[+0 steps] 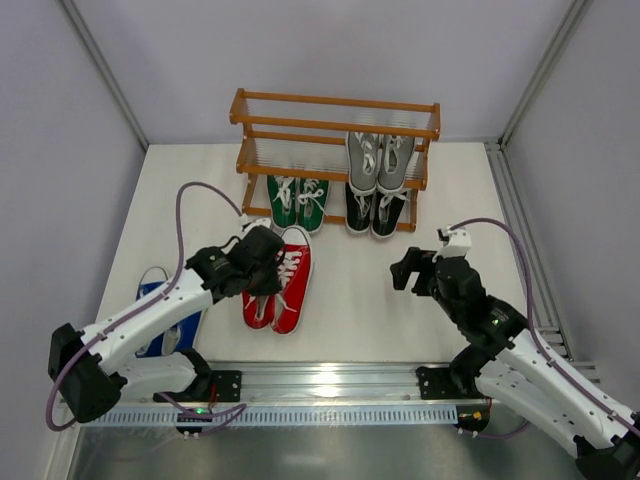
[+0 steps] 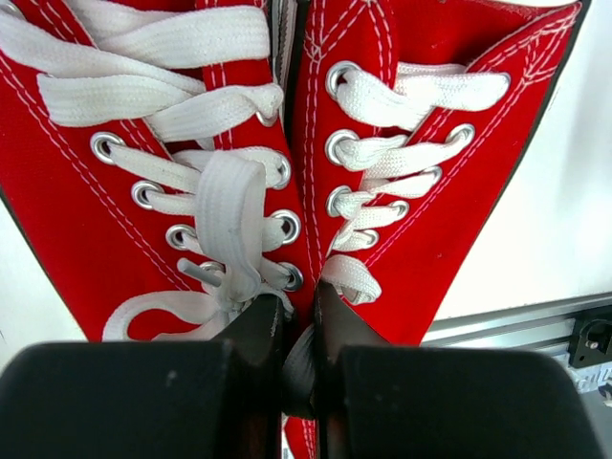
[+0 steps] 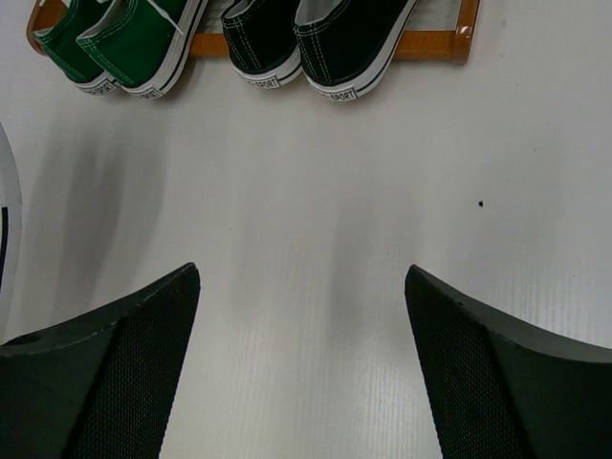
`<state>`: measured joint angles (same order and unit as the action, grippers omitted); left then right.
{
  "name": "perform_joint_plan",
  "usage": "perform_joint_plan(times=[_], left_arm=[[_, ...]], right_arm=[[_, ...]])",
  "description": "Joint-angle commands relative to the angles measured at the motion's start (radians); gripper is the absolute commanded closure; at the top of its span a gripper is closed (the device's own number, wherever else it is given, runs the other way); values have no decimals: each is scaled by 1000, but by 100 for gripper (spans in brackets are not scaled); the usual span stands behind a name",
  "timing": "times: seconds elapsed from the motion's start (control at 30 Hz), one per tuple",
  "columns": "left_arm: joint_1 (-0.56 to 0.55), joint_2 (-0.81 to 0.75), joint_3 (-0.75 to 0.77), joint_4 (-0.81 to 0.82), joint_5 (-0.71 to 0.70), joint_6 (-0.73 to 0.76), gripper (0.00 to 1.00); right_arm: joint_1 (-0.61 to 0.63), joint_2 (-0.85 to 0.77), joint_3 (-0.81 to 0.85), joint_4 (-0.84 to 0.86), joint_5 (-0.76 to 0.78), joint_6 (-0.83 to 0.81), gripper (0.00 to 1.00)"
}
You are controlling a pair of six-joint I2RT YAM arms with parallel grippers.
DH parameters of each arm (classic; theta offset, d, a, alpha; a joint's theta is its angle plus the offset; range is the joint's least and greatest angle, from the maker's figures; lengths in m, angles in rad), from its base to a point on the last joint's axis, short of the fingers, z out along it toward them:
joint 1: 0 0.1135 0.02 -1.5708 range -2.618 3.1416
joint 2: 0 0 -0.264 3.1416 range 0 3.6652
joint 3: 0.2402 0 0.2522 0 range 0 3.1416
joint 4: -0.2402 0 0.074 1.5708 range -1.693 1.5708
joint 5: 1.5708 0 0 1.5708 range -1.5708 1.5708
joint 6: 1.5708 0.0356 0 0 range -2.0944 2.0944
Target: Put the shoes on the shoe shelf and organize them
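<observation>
The red shoes (image 1: 283, 290) are held side by side above the white table in front of the shoe shelf (image 1: 335, 105). My left gripper (image 1: 262, 262) is shut on them. In the left wrist view its fingers (image 2: 251, 330) pinch the two inner walls of the red shoes (image 2: 143, 239) together by the laces. The pair is off the table. Green shoes (image 1: 298, 203) and black shoes (image 1: 377, 212) are on the bottom tier, grey shoes (image 1: 380, 160) on the middle tier. Blue shoes (image 1: 158, 318) lie far left, partly hidden by my left arm. My right gripper (image 1: 412, 268) is open and empty.
In the right wrist view the open gripper (image 3: 301, 287) hovers over bare table, with the green heels (image 3: 105, 53), black heels (image 3: 306, 48) and the shelf's front rail (image 3: 430, 46) ahead. A metal rail (image 1: 330, 385) runs along the near edge. Grey walls enclose the table.
</observation>
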<state>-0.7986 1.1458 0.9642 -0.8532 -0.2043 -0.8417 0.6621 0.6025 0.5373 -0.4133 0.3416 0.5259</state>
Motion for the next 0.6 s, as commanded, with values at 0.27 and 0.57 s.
perform_joint_plan(times=[0.27, 0.57], left_arm=[[1, 230, 421, 243, -150, 338, 100], [116, 485, 734, 184, -103, 441, 100]], right_arm=[[7, -109, 84, -128, 89, -26, 11], [7, -178, 107, -191, 114, -41, 11]])
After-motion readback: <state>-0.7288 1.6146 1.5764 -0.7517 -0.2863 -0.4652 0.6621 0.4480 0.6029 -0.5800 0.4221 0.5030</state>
